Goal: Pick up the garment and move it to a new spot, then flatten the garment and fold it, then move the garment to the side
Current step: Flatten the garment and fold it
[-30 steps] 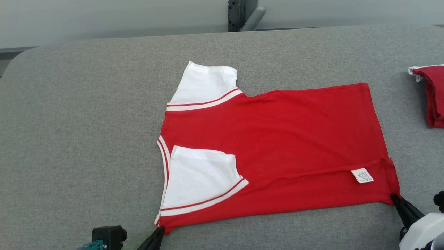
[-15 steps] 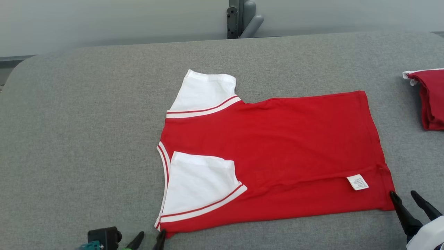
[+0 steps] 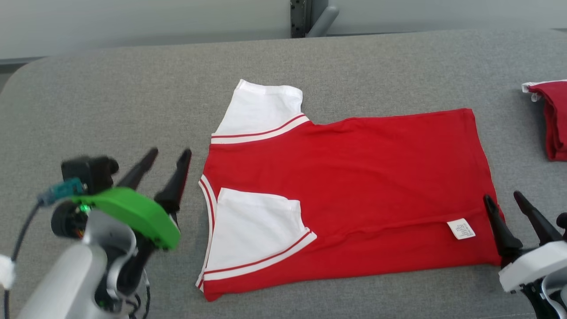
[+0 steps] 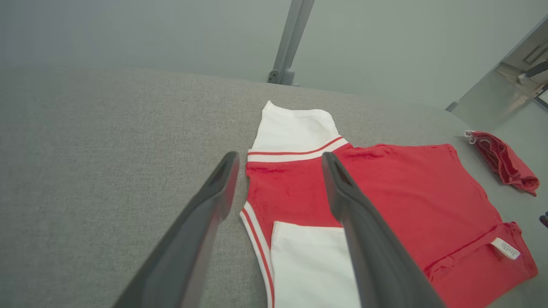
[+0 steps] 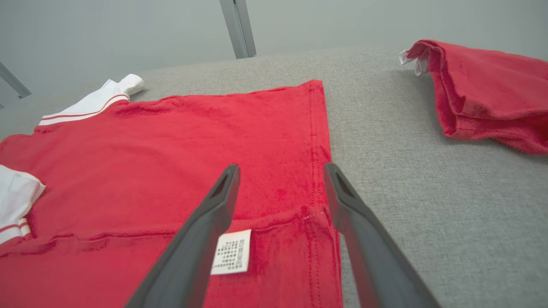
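The left pincer [image 3: 169, 154] is hovering with its two fingers spread and nothing between them, just left of the garment's [image 3: 354, 177] neckline. The right pincer [image 3: 502, 197] is equally spread and empty, standing over the hem with the care label [image 3: 461, 228] just beside its left finger. Between the two, the red garment is lying flat on the grey table [image 3: 110, 110]. Its near strip is already lying turned over, and one white sleeve [image 3: 254, 226] is resting tucked onto the body to the right of the left pincer. The other sleeve [image 3: 263, 108] is sticking out ahead of the left pincer's tips. Well off to the right pincer's right, a second red garment [image 3: 553, 119] is sitting folded.

The far long edge looks like the next fold. Each pincer should probably be reaching straight ahead, the left to the far sleeve's seam and the right to the far hem corner. Both should be pinching both layers, lifting together and keeping the cloth taut while drawing it back low, so that the tucked sleeve is not getting dragged.

A second ago both pincers were pressed shut at the garment's near corners. Now they have let go, opened and risen, the left one much further forward. The garment is lying much where it was.
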